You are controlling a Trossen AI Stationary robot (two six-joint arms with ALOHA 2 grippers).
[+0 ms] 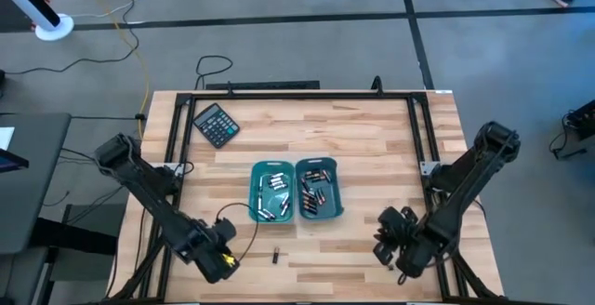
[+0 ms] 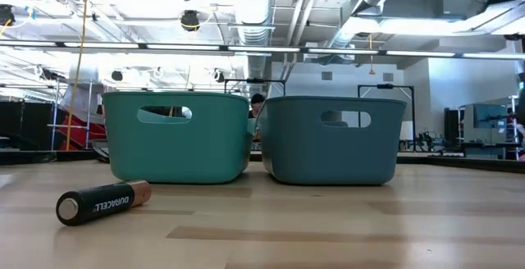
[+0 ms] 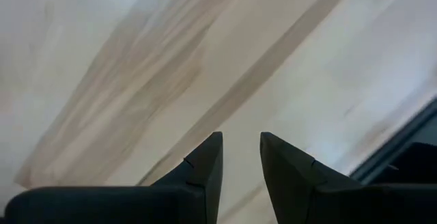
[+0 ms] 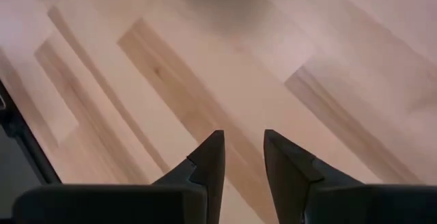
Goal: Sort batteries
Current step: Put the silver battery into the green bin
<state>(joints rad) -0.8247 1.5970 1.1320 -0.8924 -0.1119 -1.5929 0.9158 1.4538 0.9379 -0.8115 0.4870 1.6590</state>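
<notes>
From the low view the contents of the 2 teal bins cannot be seen at all, since their walls hide everything inside; only the high view shows the batteries (image 1: pixel 296 193) heaped in them, and there they are too small to count or to read. The left bin (image 1: pixel 273 192) holds mostly pale, silvery-grey cells, and the right bin (image 1: pixel 319 190), touching it side by side at the middle of the desk (image 1: pixel 372 138), holds darker cells with copper-orange ends. 1 loose battery (image 2: pixel 103 202) lies on its side on the bare wood in front of the left bin, apart from it: it is black with a copper end and a printed brand name along its body. In the high view this cell is only a tiny dark mark near the front edge of the desk. The left tool (image 3: pixel 240 157) hangs over bare wood near the front left corner, its 2 dark fingers a narrow gap apart with nothing between them, so it is released. The right tool (image 4: pixel 244 154) hangs over bare wood near the front right corner, likewise parted and empty. A black calculator (image 1: pixel 216 124) lies tilted at the far left of the desk, well apart from the bins.
</notes>
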